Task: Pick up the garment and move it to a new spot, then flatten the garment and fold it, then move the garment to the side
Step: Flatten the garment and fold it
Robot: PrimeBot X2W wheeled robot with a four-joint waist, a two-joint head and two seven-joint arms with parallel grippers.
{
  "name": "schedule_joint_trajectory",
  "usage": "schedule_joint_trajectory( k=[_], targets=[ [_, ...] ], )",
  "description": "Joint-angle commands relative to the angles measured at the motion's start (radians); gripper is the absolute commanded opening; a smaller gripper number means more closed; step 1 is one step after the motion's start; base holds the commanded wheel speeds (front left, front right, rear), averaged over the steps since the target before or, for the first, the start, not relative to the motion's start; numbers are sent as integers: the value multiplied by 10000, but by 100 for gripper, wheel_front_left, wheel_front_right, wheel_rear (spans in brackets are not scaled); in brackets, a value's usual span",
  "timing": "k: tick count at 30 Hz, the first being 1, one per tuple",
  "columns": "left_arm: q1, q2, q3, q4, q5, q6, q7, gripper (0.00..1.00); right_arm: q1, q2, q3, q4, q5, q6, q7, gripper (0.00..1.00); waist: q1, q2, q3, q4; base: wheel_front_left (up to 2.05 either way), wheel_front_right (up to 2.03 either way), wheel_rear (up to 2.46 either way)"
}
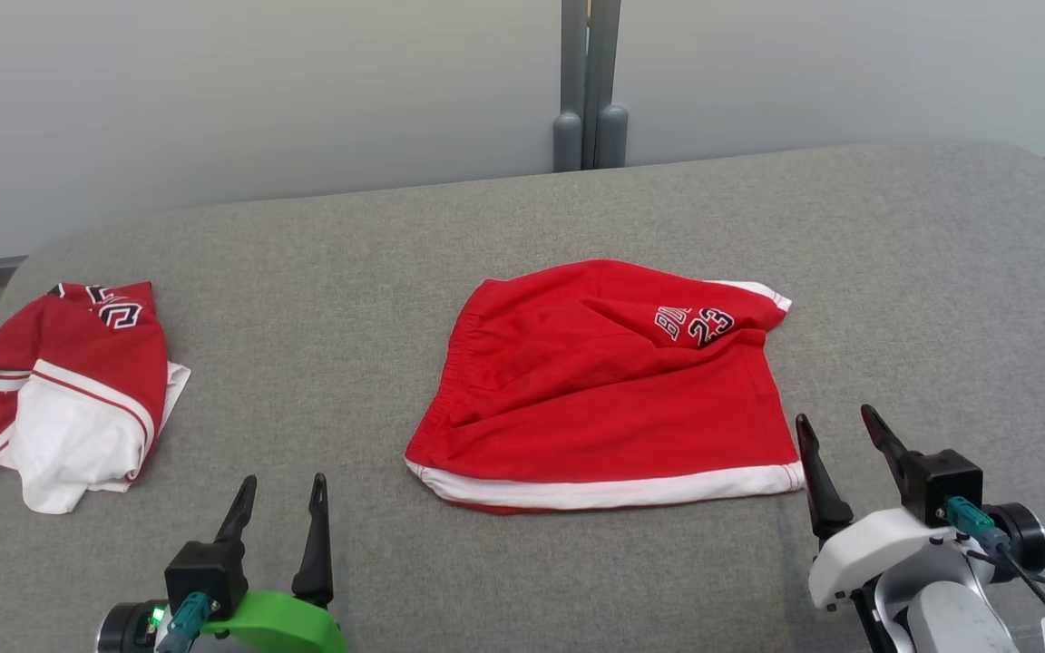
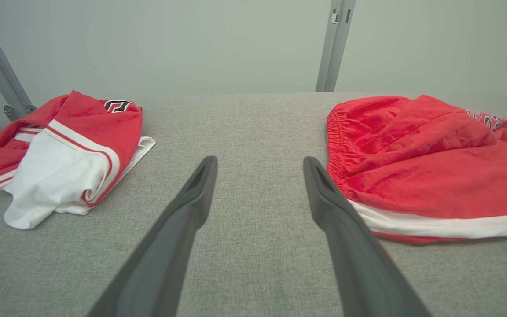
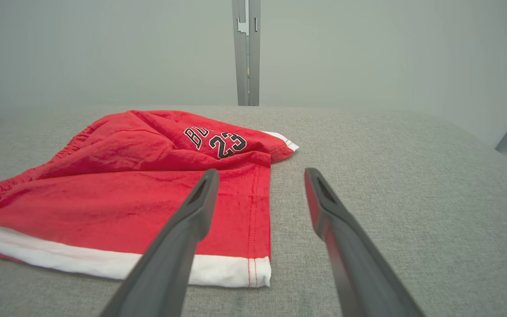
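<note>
Your left gripper (image 1: 285, 481) and right gripper (image 1: 835, 415) stand wide open, empty. Shorts (image 1: 604, 390) at 12 o'clock lie rumpled: grabbing one layer risks bunching.

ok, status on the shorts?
Left gripper open, empty. Right gripper open, empty, beside the hem corner. Red shorts on the grey surface, rumpled, not held. Other red-and-white garment far left, out of the way.
</note>
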Motion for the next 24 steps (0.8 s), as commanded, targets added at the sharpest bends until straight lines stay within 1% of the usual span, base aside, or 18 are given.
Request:
schedule_joint_trajectory(
  k=[1, 8, 13, 18, 24],
  targets=[
    [290, 32, 128, -84, 88, -58, -3, 100, 299, -7, -7, -113, 7, -14, -2, 100, 0, 0, -256, -45, 0, 0, 0],
    [595, 32, 306, -263, 93, -35, -3, 100, 758, 16, -167, -294, 61, -14, -2, 100, 0, 0, -379, -97, 0, 0, 0],
    [630, 30, 231, -245, 43, -60, -3, 100, 820, 29, -101, -240, 71, -14, -2, 100, 0, 0, -290, -158, 0, 0, 0],
    [512, 31, 14, -152, 5, -132, -3, 100, 725, 35, -84, -152, 68, -14, -2, 100, 0, 0, -139, -229, 0, 0, 0],
    [254, 29, -473, 13, -92, -285, -5, 100, 528, 34, -29, 101, 14, -14, -3, 100, 0, 0, 217, -319, 0, 0, 0]
  ],
)
